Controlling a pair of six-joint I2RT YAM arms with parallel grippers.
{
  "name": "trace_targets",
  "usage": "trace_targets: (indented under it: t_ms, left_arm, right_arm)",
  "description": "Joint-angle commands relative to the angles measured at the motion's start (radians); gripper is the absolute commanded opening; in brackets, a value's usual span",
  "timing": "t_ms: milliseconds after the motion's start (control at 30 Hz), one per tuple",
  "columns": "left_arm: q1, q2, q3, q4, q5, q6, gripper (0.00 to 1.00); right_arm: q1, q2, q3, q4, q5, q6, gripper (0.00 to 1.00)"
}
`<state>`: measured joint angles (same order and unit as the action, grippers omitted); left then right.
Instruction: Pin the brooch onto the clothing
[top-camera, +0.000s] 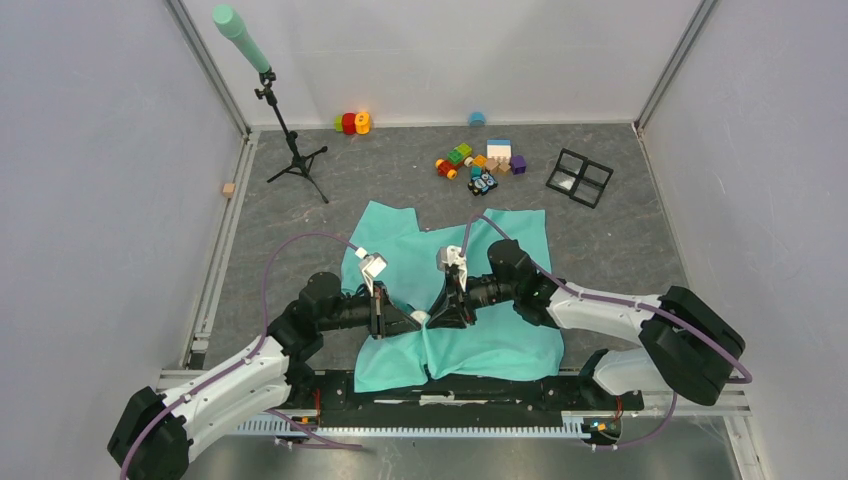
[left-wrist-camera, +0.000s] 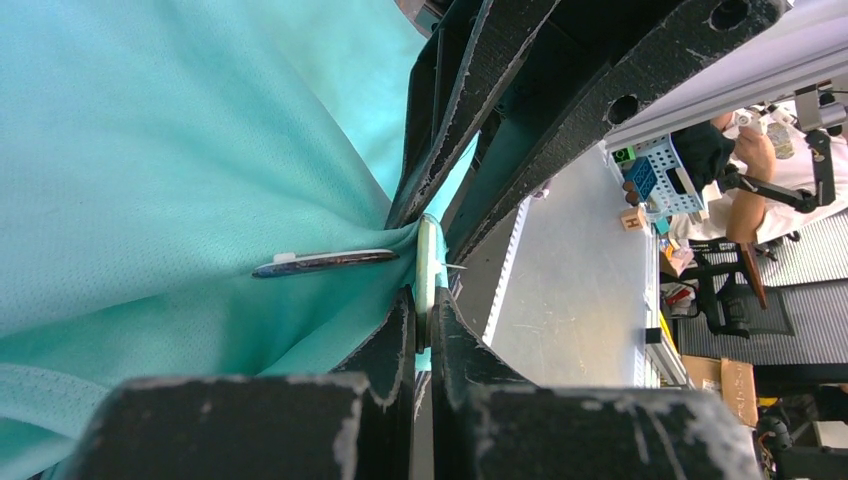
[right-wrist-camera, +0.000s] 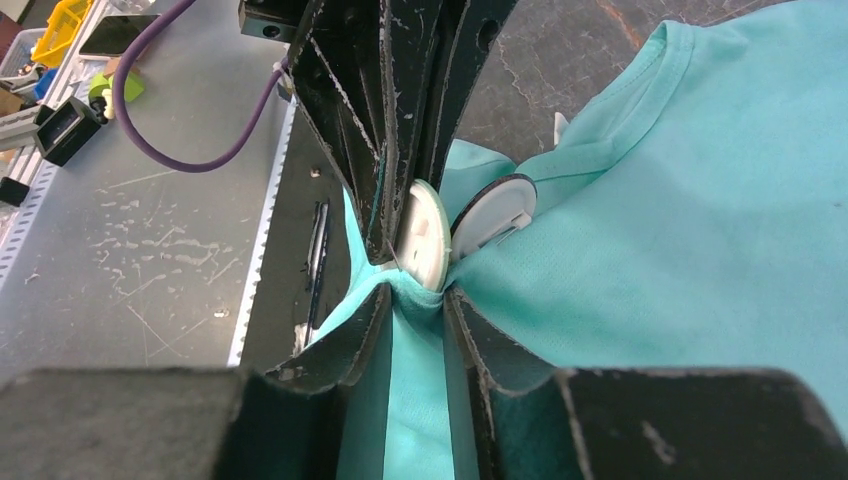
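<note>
Teal across table (top-camera: 640, 250) centre: has the clothing (top-camera: 500, 250) spread, one fold raised at its 6 o'clock. Clamps the white brooch (right-wrist-camera: 425, 235) in the left gripper (left-wrist-camera: 422, 305), pinches that fold in the right gripper (right-wrist-camera: 415, 300). Shows toy blocks (top-camera: 480, 165) loose at 9 o'clock of the black compartment tray (top-camera: 580, 178).

Toy blocks (top-camera: 482, 165) cluster at 12 o'clock on the grey desk (top-camera: 640, 240); a black four-pane frame (top-camera: 580, 178) lies at 1 o'clock, and a tripod (top-camera: 295, 160) stands at 11 o'clock.
</note>
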<state>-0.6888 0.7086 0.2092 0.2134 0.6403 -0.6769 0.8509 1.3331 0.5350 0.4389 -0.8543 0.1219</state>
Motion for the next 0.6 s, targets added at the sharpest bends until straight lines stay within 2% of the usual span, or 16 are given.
trace_targets:
  t_ms: [0,567]
  left_arm:
    - [0.003,-0.006,0.0,0.07,0.009,-0.007,0.02]
    - [0.003,0.002,-0.002,0.09,0.024,-0.017,0.02]
  right_arm:
    - [0.005,0.012,0.049,0.112,-0.076,0.043,0.27]
    - [-0.006,0.053,0.059,0.244,-0.139,0.195,0.26]
